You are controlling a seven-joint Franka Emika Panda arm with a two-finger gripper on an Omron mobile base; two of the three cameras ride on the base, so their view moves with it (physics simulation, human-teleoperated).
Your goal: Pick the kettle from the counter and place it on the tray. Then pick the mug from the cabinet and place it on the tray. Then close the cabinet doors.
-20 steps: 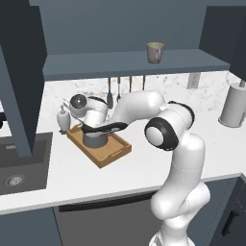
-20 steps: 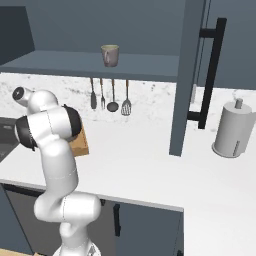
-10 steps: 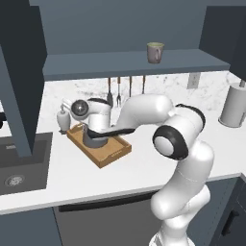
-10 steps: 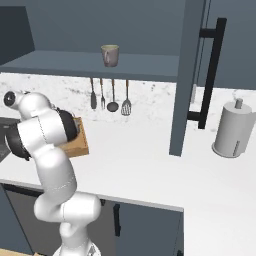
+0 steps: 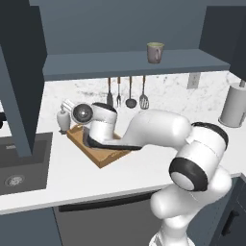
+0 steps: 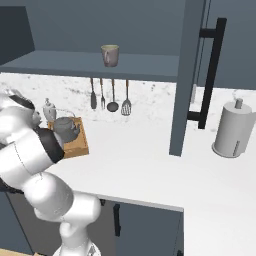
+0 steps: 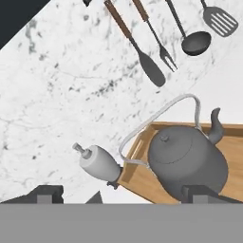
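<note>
Kitchen setting: white marble-look counter (image 6: 145,160) under an open slate-blue wall cabinet (image 5: 129,62), with a speckled backsplash behind.
Landmark: wooden tray (image 7: 142,178), lying near the left end of the counter, just in front of the backsplash.
Kettle: squat dark grey kettle (image 7: 187,161) sits upright inside the tray, wire handle arched over it and spout pointing away from the soap bottle. Judged as set down, so the first step looks done.
Pincer: gripper (image 7: 121,194) hangs just above and beside the kettle, jaws spread to their widest, nothing between them. One dark fingertip sits near the kettle's body, the other well off to the far side near the soap bottle, so it reads as a release and not a grasp.
Soap bottle: small white dispenser (image 7: 97,163) stands on the counter just beside the tray's short end, apart from the kettle.
Utensils: spatula, fork, ladle and slotted turner (image 6: 126,106) hang on the wall behind the tray, above the counter.
Mug: grey-beige mug (image 5: 154,52) stands upright on the cabinet shelf, above and to the right of the tray, untouched; likely the next target.
Cabinet doors: right door (image 6: 192,75) swung open with its black bar handle (image 6: 212,70) facing out, left open so the shelf stays reachable.
Paper towel roll: pale cylinder (image 6: 231,131) stands far right of the tray.
</note>
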